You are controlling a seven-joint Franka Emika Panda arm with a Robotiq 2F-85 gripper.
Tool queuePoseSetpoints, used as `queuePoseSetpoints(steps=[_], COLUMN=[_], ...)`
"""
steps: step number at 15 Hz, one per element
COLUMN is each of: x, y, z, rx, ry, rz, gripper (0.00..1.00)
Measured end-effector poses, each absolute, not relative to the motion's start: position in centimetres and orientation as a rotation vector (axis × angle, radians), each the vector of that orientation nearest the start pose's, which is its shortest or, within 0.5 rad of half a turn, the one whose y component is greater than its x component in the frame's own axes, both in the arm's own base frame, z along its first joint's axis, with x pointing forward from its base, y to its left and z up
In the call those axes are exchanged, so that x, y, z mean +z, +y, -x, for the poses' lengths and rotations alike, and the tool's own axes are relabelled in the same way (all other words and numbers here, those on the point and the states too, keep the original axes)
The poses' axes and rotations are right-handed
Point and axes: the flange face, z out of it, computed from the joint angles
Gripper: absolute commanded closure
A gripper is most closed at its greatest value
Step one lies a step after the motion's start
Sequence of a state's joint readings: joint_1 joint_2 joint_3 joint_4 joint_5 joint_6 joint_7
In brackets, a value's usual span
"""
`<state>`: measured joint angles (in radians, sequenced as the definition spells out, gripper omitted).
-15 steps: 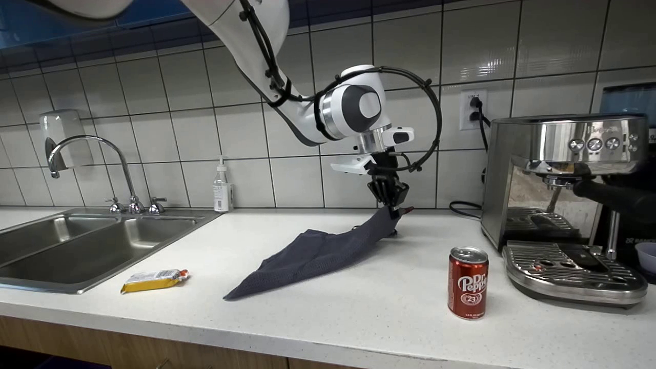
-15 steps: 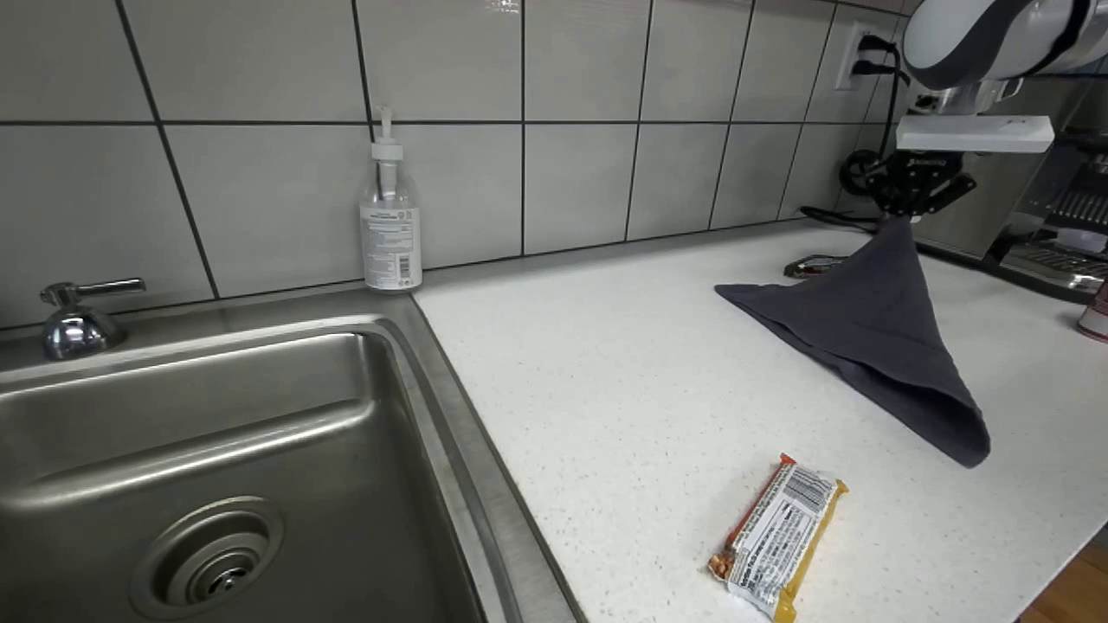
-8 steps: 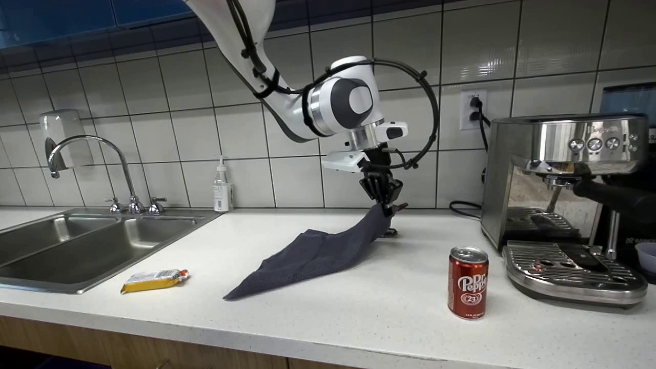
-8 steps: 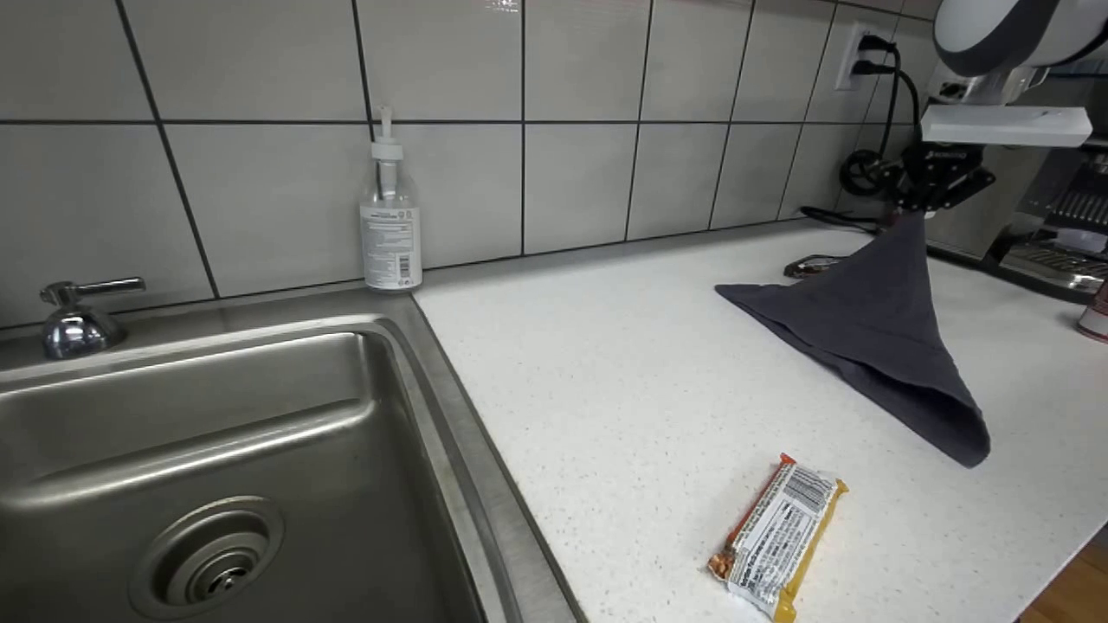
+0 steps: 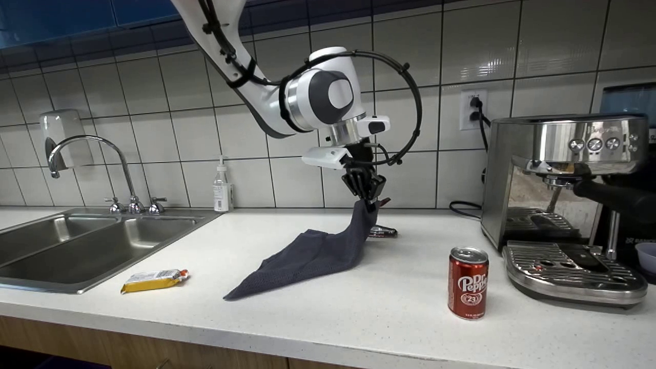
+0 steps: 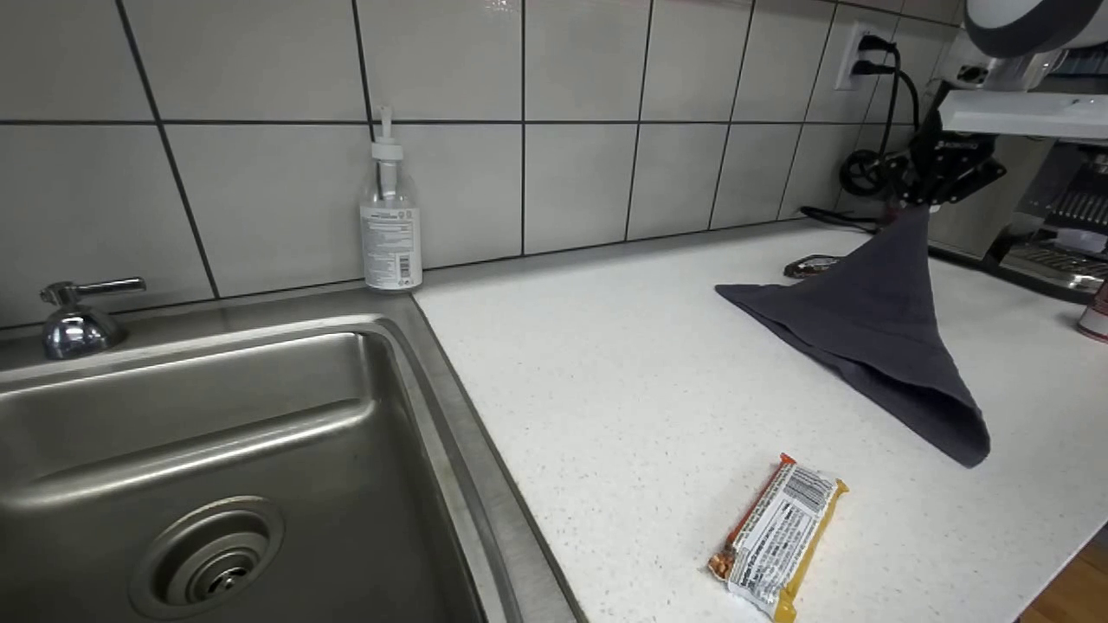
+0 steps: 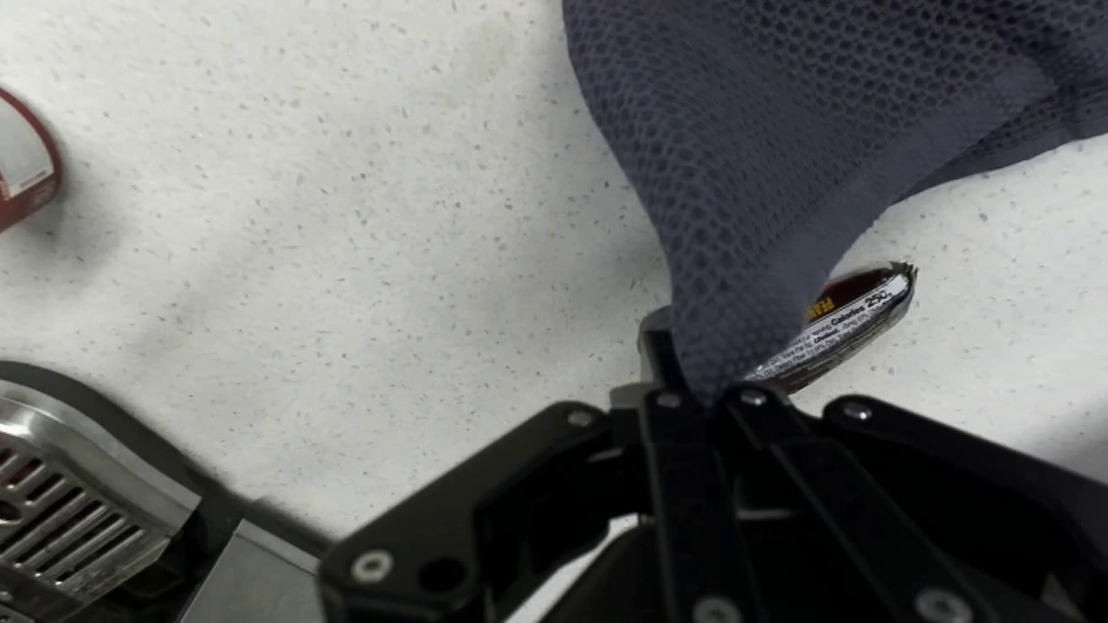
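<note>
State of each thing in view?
Cloth: gripped, one end raised
End effector: shut on the cloth
Dark-wrapped bar: lying, partly hidden
Yellow-wrapped bar: lying flat
Soda can: upright
Pump bottle: upright
Faucet: no water showing
Wall outlet: two plugs in
Coffee machine: on/off unclear

- A red Dr Pepper can (image 5: 468, 283) stands upright near the metal coffee machine (image 5: 548, 141).
- A yellow-and-white wrapped snack bar (image 6: 779, 541) lies flat near the steel sink (image 6: 472, 467).
- A pump bottle (image 6: 391, 242) stands at the sink's corner, by the tiled wall (image 6: 580, 182).
- A curved faucet (image 5: 92, 137) rises at the sink's back.
- Black plugs (image 6: 870, 67) sit in the wall outlet (image 5: 466, 110).
</note>
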<state>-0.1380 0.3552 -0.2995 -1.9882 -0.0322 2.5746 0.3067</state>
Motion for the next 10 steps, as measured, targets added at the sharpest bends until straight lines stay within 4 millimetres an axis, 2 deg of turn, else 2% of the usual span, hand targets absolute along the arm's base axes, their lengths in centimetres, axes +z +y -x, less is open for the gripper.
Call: queuePoseSetpoints(steps=[10], x=[33.2], y=[-22.6], z=[-55.0], rx=[-0.414], ry=[0.99], rz=[3.07], gripper=[0.99])
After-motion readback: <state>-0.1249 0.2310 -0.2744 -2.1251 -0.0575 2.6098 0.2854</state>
